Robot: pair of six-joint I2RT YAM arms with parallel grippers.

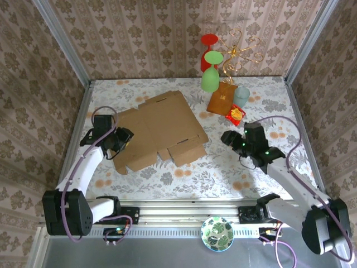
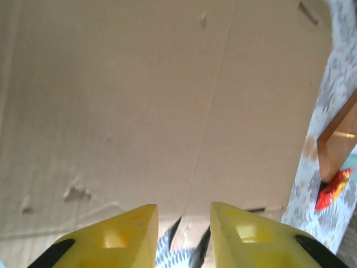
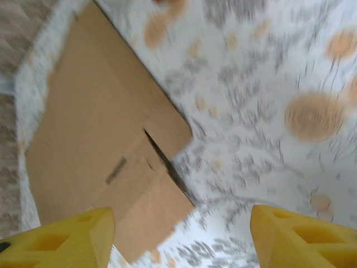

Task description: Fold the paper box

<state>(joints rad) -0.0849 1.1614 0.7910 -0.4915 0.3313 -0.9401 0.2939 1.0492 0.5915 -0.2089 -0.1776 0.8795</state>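
Left gripper (image 1: 121,138), at the 9 o'clock edge of the large flat brown corrugated cardboard paper box (image 1: 159,128): its yellow jaws stand narrowly apart at the board's rim, and they pinch nothing. The box lies unfolded at mid-table, its small tabbed flaps toward 5 o'clock. Right gripper (image 1: 230,138), toward 3 o'clock and well apart from the box: jaws wide, holding nothing. The step appears to be raising a side panel; it would go best if the left claw took the rim squarely and hinged it along the scored crease, while the right claw pressed the base flat.
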